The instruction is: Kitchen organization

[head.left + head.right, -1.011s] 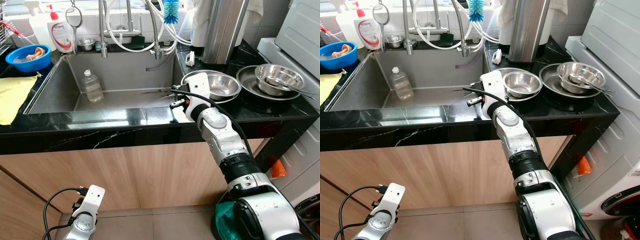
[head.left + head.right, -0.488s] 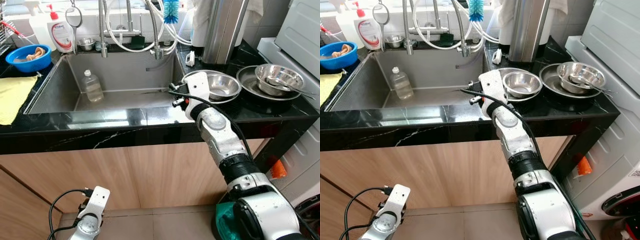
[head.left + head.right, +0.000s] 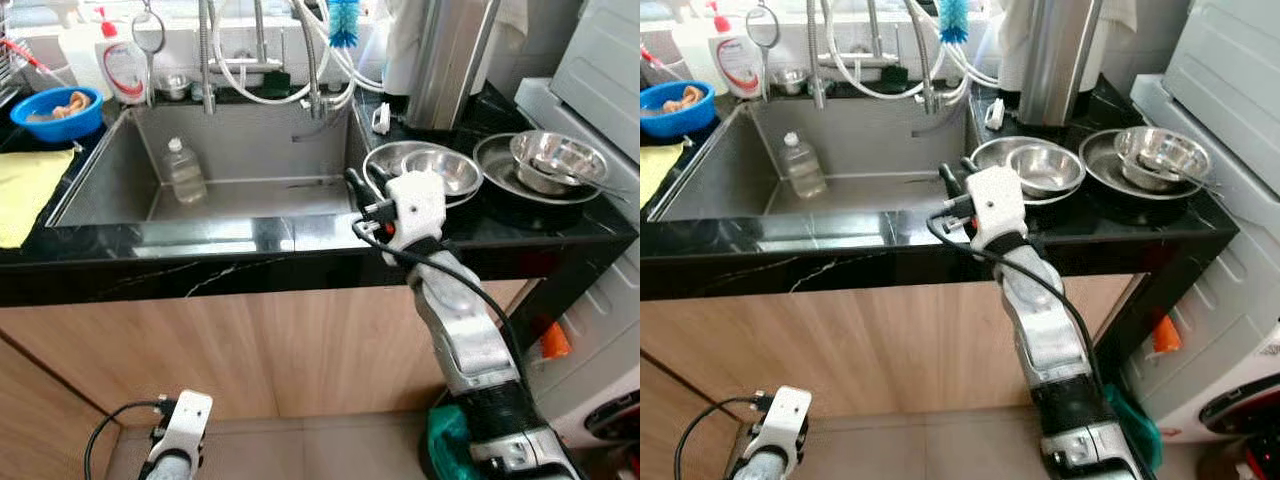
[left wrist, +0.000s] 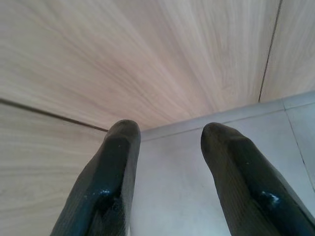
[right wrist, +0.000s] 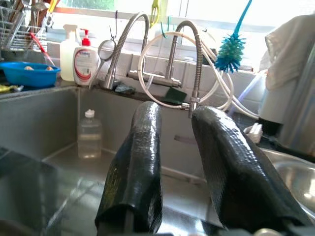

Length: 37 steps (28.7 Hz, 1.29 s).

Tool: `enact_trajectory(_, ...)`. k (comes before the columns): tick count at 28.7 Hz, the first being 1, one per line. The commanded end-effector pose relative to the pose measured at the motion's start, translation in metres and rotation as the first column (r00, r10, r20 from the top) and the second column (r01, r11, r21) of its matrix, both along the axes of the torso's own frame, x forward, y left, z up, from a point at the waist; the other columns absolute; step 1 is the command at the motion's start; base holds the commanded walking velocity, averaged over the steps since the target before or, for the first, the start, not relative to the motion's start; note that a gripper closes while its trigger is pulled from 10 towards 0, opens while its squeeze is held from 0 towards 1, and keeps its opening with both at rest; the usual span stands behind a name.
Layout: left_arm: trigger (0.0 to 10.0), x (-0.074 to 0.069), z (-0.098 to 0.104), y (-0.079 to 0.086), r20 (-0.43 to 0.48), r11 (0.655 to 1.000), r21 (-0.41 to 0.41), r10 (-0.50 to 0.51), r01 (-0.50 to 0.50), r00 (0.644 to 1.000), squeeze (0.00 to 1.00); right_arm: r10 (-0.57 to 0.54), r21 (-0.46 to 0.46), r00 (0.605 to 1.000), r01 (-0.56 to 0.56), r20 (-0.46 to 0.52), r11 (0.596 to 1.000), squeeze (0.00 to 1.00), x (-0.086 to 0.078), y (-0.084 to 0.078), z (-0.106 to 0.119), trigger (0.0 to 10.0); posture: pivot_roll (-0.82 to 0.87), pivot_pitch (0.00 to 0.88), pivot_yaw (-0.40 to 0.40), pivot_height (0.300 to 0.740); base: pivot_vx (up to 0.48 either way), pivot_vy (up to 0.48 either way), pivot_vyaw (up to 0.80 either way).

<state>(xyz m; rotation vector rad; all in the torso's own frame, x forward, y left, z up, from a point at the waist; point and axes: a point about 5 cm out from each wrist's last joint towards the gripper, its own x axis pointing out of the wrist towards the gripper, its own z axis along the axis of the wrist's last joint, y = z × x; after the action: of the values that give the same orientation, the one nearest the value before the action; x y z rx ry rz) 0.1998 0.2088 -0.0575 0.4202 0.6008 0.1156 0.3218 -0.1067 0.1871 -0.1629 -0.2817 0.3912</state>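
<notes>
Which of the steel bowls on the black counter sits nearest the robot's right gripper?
The empty bowl just right of the sink, beside the right gripper. The other bowl sits farther right and holds utensils.

We've got a clear plastic bottle [image 3: 185,172] standing upright in the sink [image 3: 110,170]. Steel bowls [image 3: 440,170] sit nested on the black counter, right of it.

A black marble desk [image 3: 200,262] with white veins runs across the room, a steel sink [image 3: 120,180] sunk into it. Below the desk are pale wood cabinet fronts [image 3: 250,345], then grey floor tiles [image 4: 197,162]. Daylight from a window [image 5: 147,6] behind the sink gleams on the desk.
</notes>
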Motion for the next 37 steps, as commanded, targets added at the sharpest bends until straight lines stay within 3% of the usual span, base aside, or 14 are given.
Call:
enact_trajectory(1,10.0,-0.001,0.003,0.003,0.052,0.999,-0.001,0.033,-0.033,0.998,0.0,-0.031,0.003,1.0,0.031,0.005,1.0,0.0,-0.008,-0.013,0.0,10.0,-0.15,0.0,-0.047,0.74,0.0,0.0,0.0)
enact_trajectory(6,10.0,-0.005,0.013,0.002,0.19,0.997,-0.02,0.078,-0.076,0.979,0.0,-0.135,-0.045,0.991,0.134,-0.007,0.99,0.0,-0.042,-0.048,-0.012,10.0,-0.16,0.0,-0.078,0.74,0.0,0.0,0.0)
enact_trajectory(10,10.0,-0.003,0.029,0.005,0.319,0.987,-0.032,0.161,-0.159,0.934,0.0,-0.12,-0.051,0.992,0.118,-0.04,0.992,0.0,-0.064,-0.05,-0.019,10.0,-0.15,0.0,-0.086,0.74,0.0,0.0,0.0)
enact_trajectory(11,10.0,-0.003,0.029,0.005,0.319,0.987,-0.032,0.161,-0.159,0.934,0.0,-0.12,-0.051,0.992,0.118,-0.04,0.992,0.0,-0.064,-0.05,-0.019,10.0,-0.15,0.0,-0.086,0.74,0.0,0.0,0.0)
enact_trajectory(16,10.0,-0.005,0.054,0.018,0.434,0.946,-0.108,0.322,-0.306,0.842,0.0,-0.115,0.001,0.992,0.115,-0.052,0.993,0.0,-0.057,-0.034,-0.019,10.0,-0.11,0.0,-0.064,0.74,0.0,0.0,0.0)
enact_trajectory(19,10.0,-0.008,0.057,0.02,0.444,0.945,-0.101,0.323,-0.312,0.836,0.0,-0.102,0.007,0.993,0.102,-0.054,0.995,0.0,-0.055,-0.026,-0.019,10.0,-0.09,0.0,-0.065,0.74,0.0,0.0,0.0)
enact_trajectory(23,10.0,-0.03,0.063,0.026,0.455,0.932,-0.098,0.353,-0.349,0.818,0.0,-0.054,0.02,0.997,0.055,-0.062,0.998,0.0,-0.055,-0.016,-0.018,10.0,-0.07,0.0,-0.07,0.74,0.0,0.0,0.0)
enact_trajectory(30,10.0,-0.038,0.113,0.027,0.603,0.958,-0.049,0.254,-0.283,0.756,0.0,-0.1,0.028,0.994,0.101,-0.044,0.994,0.0,-0.046,-0.027,-0.013,10.0,-0.04,0.0,-0.07,0.74,0.0,0.0,0.0)
enact_trajectory(31,10.0,-0.035,0.126,0.029,0.636,0.957,-0.045,0.248,-0.286,0.731,0.0,-0.111,0.031,0.993,0.112,-0.046,0.993,0.0,-0.044,-0.028,-0.013,10.0,-0.03,0.0,-0.073,0.74,0.0,0.0,0.0)
enact_trajectory(33,10.0,-0.02,0.163,0.036,0.742,0.953,-0.052,0.237,-0.298,0.628,0.0,-0.119,0.047,0.992,0.12,-0.039,0.992,0.0,-0.039,-0.027,-0.011,10.0,-0.01,0.0,-0.068,0.74,0.0,0.0,0.0)
enact_trajectory(34,10.0,-0.02,0.163,0.036,0.742,0.953,-0.052,0.237,-0.298,0.628,0.0,-0.119,0.047,0.992,0.12,-0.039,0.992,0.0,-0.039,-0.027,-0.011,10.0,-0.01,0.0,-0.068,0.74,0.0,0.0,0.0)
enact_trajectory(35,10.0,-0.014,0.177,0.039,0.776,0.952,-0.056,0.231,-0.302,0.587,0.0,-0.119,0.057,0.992,0.121,-0.034,0.991,0.0,-0.036,-0.026,-0.009,10.0,-0.01,0.0,-0.066,0.74,0.0,0.0,0.0)
enact_trajectory(36,10.0,0.009,0.213,0.043,0.855,0.955,-0.06,0.199,-0.289,0.48,0.0,-0.118,0.078,0.993,0.118,-0.006,0.99,0.0,-0.029,-0.019,-0.003,10.0,-0.01,0.0,-0.055,0.74,0.0,0.0,0.0)
enact_trajectory(37,10.0,0.009,0.213,0.043,0.855,0.955,-0.06,0.199,-0.289,0.48,0.0,-0.118,0.078,0.993,0.118,-0.006,0.99,0.0,-0.029,-0.019,-0.003,10.0,-0.01,0.0,-0.055,0.74,0.0,0.0,0.0)
